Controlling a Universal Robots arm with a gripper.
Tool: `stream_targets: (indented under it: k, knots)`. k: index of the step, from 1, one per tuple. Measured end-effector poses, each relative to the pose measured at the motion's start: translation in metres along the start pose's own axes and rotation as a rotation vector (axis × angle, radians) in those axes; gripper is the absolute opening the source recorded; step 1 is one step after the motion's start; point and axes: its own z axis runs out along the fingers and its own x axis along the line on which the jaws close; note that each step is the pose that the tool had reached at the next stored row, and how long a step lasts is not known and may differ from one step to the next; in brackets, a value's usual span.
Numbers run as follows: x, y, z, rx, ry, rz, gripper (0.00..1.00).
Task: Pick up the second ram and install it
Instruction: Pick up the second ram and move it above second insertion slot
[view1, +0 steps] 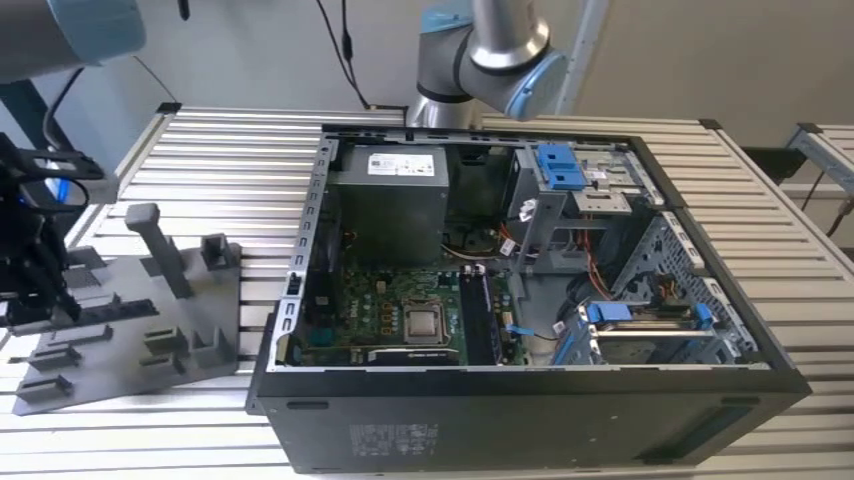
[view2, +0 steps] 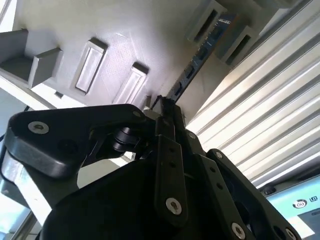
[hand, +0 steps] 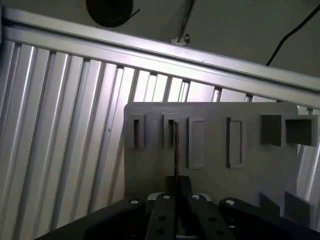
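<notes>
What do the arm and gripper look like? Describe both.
The arm is a silver-grey tube with light blue caps at its joints. The gripper is all black: flat jointed bars pinned with silver rivets, mounted on a bulky black body.

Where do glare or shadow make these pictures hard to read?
Exterior view: the table slats shine pale, while the computer case interior lies in shade. Second wrist view: strong glare on the slats, and the tool, closed on the second ram, is a dark mass. First wrist view: even light on the fixture plate; the ram appears as a thin line.
</notes>
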Motion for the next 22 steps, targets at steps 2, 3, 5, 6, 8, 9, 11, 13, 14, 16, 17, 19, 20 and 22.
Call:
stream_targets:
  k: [2,3,5,6,8,9,11,13,14,16,17,19,20,22]
  knots:
    - [-0.0004,0.0004,-0.0093,0.0000,0.0000,0.000,0.14]
    - [-0.0007,0.0006,-0.0138,0.0000,0.0000,0.000,0.14]
    - [-0.0011,0.0009,-0.0227,0.0000,0.0000,0.000,0.14]
    - [-0.0013,0.0011,-0.0272,0.0000,0.0000,0.000,0.14]
    - [-0.0017,0.0014,-0.0358,0.0000,0.0000,0.000,0.14]
    - [-0.0019,0.0016,-0.0400,0.0001,0.0001,0.000,0.14]
    - [-0.0023,0.0020,-0.0493,-0.0001,0.0002,0.000,0.14]
    - [-0.0027,0.0023,-0.0583,-0.0002,0.0002,0.000,0.14]
    - [-0.0029,0.0025,-0.0631,0.0000,0.0002,0.000,0.14]
    - [-0.0033,0.0028,-0.0719,-0.0001,0.0002,0.000,0.14]
    - [-0.0036,0.0030,-0.0768,-0.0001,0.0002,0.000,0.14]
    - [-0.0040,0.0034,-0.0854,-0.0002,0.0003,0.000,0.14]
    - [-0.0041,0.0035,-0.0877,-0.0001,0.0002,0.000,0.14]
    - [-0.0043,0.0036,-0.0916,0.0000,0.0002,0.000,0.14]
